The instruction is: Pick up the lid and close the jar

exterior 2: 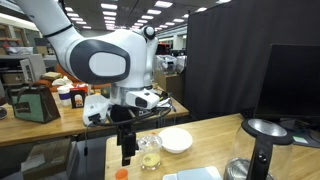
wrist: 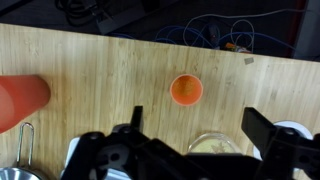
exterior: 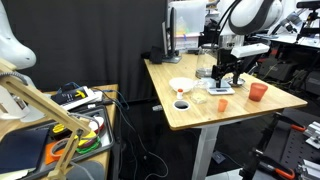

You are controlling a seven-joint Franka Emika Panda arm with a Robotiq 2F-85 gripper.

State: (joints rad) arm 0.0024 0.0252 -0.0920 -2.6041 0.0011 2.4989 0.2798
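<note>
Lid: one, small, round, orange, lying flat on the bare wood of the table [exterior: 160, 80]. In the wrist view it sits ahead of the gripper [wrist: 195, 120], roughly in line with the gap between the fingers [wrist: 135, 118] and clear of both. In an exterior view the lid lies near the front edge, between the jar [exterior: 200, 97] and the larger orange cup [exterior: 258, 92], touching neither. Jar: one, clear glass, upright, mouth uncovered. In an exterior view it stands just beside the gripper [exterior 2: 128, 152], at jar [exterior 2: 150, 152]; in the wrist view only its rim [wrist: 212, 146] shows at the bottom edge. Contents yellowish. White bowl [exterior: 181, 85]: one, upright and shallow, behind the jar, also seen at bowl [exterior 2: 176, 139]; interior not resolved. Larger orange cup: one, upright, well apart from the jar, and at the left edge of the wrist view [wrist: 20, 100]; interior not visible. Count: 1 lid, 1 jar, 1 bowl, 1 cup. Arm: reaches in from above the far side of the table, wrist bent so that the gripper [exterior: 228, 78] points straight down over the middle of the tabletop. The fingertips do not touch the wood. Jaws: spread wide, with nothing held between them.
</note>
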